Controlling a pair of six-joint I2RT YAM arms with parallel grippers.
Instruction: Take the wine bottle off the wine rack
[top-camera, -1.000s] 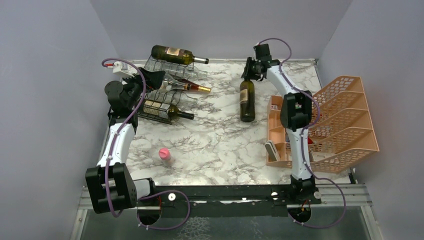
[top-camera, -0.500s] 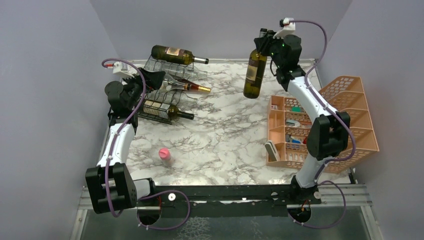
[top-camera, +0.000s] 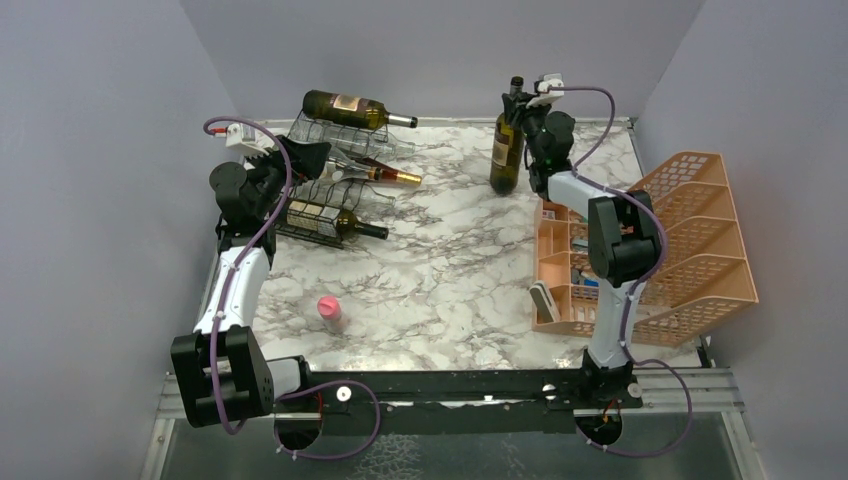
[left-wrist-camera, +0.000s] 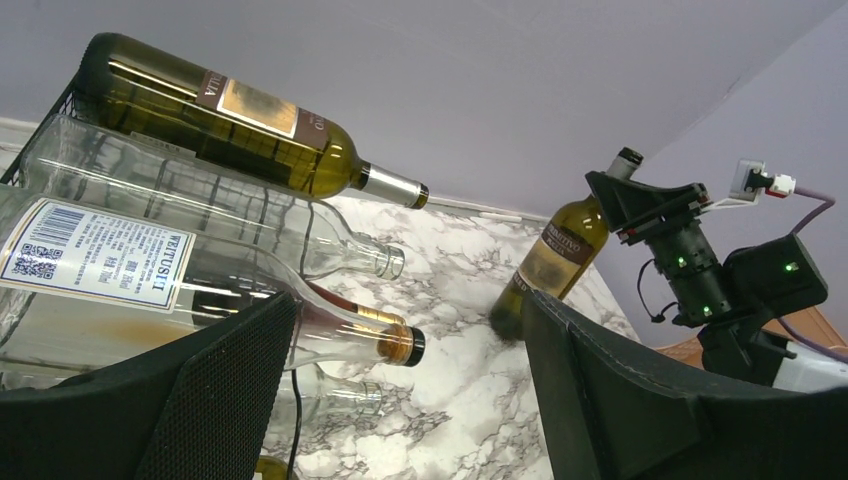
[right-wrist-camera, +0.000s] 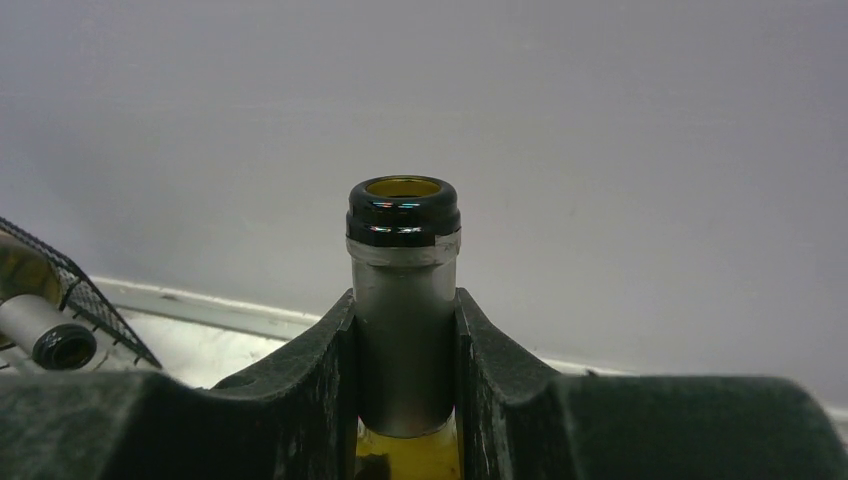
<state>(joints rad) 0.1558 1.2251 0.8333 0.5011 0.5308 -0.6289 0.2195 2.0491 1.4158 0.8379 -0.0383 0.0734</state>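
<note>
**One bottle lifted clear, at least four counted on the rack**

One wine bottle (top-camera: 506, 150) is clamped by its neck in the right gripper (top-camera: 528, 108). It is tilted and well apart from the wine rack (top-camera: 312, 190), where at least four bottles are made out. The left gripper (top-camera: 300, 156) is spread, with nothing grasped. A marble table (top-camera: 440, 270) is enclosed by lilac walls (top-camera: 430, 50).

The right pincer (right-wrist-camera: 405, 330) hides the wine bottle (right-wrist-camera: 404, 260) below its neck in the right wrist view. Right of the wine rack (top-camera: 318, 190), whether that bottle's base touches the desk (top-camera: 440, 270) cannot be told. In the rack, the clear labelled bottle (left-wrist-camera: 100, 265) is cut off at the left wrist view's edge, as are the fingers (left-wrist-camera: 215, 400) of the left pincer (left-wrist-camera: 405, 320).
</note>
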